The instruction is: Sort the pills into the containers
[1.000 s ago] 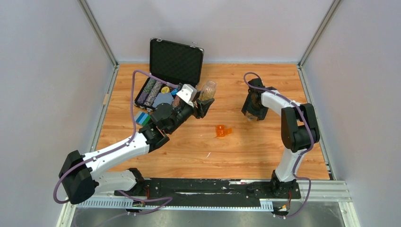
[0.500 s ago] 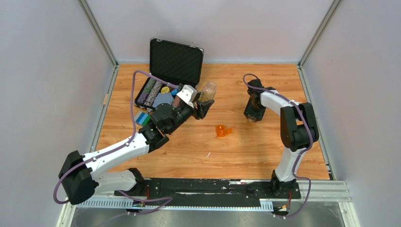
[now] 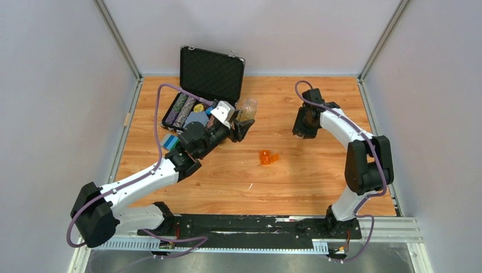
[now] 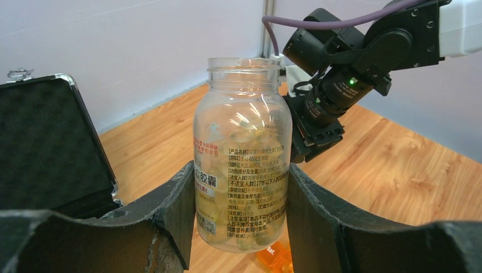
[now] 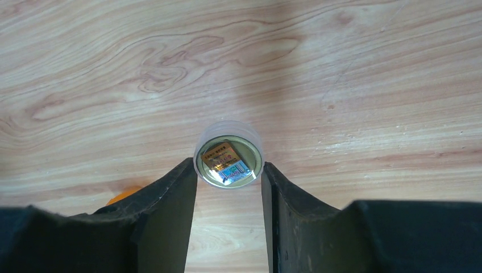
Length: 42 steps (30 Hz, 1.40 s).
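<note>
Left wrist, open pill bottle (image 4: 243, 153) clamped, right wrist, round cap (image 5: 228, 154) clamped

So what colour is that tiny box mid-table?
The box is translucent orange, clearest in the top external view.

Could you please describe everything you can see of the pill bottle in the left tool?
The pill bottle is clear plastic, with a threaded neck, an open uncapped mouth, a printed label of Chinese text and yellowish capsules inside. It stands upright, clamped between the fingers of the left tool, near the black case.
</note>
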{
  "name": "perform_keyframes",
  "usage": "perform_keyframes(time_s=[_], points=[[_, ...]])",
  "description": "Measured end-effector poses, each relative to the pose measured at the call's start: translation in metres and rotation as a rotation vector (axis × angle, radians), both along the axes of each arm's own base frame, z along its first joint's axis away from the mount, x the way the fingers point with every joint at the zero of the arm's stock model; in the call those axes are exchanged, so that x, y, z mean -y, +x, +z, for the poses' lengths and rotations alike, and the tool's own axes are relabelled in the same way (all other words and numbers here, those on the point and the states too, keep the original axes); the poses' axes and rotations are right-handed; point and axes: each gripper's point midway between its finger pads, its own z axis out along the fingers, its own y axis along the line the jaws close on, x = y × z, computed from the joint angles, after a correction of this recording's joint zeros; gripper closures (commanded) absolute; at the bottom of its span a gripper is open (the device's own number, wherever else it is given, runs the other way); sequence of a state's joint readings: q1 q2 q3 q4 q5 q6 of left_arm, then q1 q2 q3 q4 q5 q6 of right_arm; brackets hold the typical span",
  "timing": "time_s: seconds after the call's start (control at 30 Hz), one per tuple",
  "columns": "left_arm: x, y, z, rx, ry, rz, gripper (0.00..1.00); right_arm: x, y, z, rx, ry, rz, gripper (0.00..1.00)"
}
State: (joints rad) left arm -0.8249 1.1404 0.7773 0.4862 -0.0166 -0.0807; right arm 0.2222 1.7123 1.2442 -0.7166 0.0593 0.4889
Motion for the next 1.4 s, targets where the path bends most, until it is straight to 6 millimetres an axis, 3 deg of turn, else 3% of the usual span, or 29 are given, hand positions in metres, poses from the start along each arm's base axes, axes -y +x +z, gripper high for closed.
perform_keyframes(time_s=[0.1,0.57,0.8,0.87,1.27,1.4], points=[[-0.001,0.001,-0.003,-0.003,0.008,-0.007,1.0,-0.002,-0.002,-0.001,-0.001,0.007,0.006,0.57],[0.001,-0.002,-0.008,-0.006,0.02,-0.029,1.0,0.0,-0.032,-0.046,-0.13,-0.062,0.007,0.53],[0.001,-0.003,-0.016,-0.025,0.039,-0.028,1.0,0.002,-0.039,-0.058,-0.163,-0.077,-0.017,0.34],[0.001,-0.003,-0.017,-0.028,0.041,-0.028,1.0,0.002,-0.038,-0.058,-0.161,-0.079,-0.02,0.33],[0.0,-0.003,-0.019,-0.034,0.049,-0.027,1.0,0.003,-0.031,-0.058,-0.159,-0.096,-0.026,0.46],[0.0,-0.002,-0.019,-0.035,0.048,-0.026,1.0,0.002,-0.028,-0.059,-0.155,-0.097,-0.027,0.55]])
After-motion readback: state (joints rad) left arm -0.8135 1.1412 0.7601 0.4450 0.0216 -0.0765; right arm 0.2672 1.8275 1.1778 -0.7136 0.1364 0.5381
